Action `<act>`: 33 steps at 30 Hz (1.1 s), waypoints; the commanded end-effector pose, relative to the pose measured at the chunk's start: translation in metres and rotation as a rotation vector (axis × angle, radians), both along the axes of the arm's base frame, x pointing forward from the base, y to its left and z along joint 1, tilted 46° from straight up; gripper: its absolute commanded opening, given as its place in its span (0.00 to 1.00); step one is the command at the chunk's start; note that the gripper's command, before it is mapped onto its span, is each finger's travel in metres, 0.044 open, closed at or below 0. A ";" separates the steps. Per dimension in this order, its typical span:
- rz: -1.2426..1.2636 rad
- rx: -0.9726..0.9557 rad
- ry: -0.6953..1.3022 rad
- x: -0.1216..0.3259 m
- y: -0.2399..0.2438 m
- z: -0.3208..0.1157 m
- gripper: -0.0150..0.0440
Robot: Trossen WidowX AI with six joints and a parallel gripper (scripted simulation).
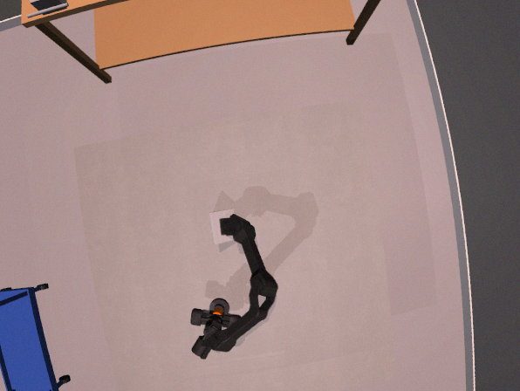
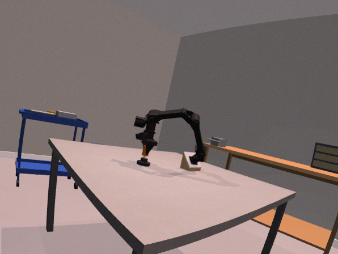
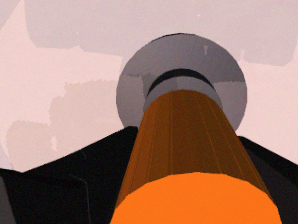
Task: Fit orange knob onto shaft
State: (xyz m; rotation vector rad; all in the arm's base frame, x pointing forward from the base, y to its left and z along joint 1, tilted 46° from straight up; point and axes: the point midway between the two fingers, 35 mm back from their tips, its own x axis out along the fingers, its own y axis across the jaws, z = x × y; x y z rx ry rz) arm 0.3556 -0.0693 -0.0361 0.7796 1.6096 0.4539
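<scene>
The orange knob [image 1: 218,312] [image 2: 145,150] [image 3: 195,200] is upright over the round pedestal [image 2: 143,163] [image 3: 227,72], which is dark at its side and grey on top. My gripper [image 2: 146,148] [image 3: 184,141] is shut on the knob, with one black finger on each side in the wrist view. In the exterior view a short grey section shows between the knob's lower end and the pedestal's base, so the knob is not against the base. The knob hides its hole and the shaft's flat side. I cannot tell whether the shaft is inside the hole.
The arm's base stands by a wedge-shaped block [image 1: 215,231] [image 2: 185,164] with a white face, away from the pedestal. The table [image 2: 176,204] carries both. A blue cart [image 1: 22,340] [image 2: 54,117] and an orange workbench [image 1: 218,26] [image 2: 255,160] stand beyond the table.
</scene>
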 end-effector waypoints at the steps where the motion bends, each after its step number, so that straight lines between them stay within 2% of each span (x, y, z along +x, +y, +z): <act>1: 0.004 0.000 -0.009 0.001 0.001 -0.001 0.25; 16: 0.004 -0.001 -0.009 0.001 -0.002 0.003 0.25; 23: 0.145 0.008 -0.150 0.002 -0.004 0.003 0.25; 33: 0.153 0.008 -0.157 -0.001 -0.002 -0.001 0.25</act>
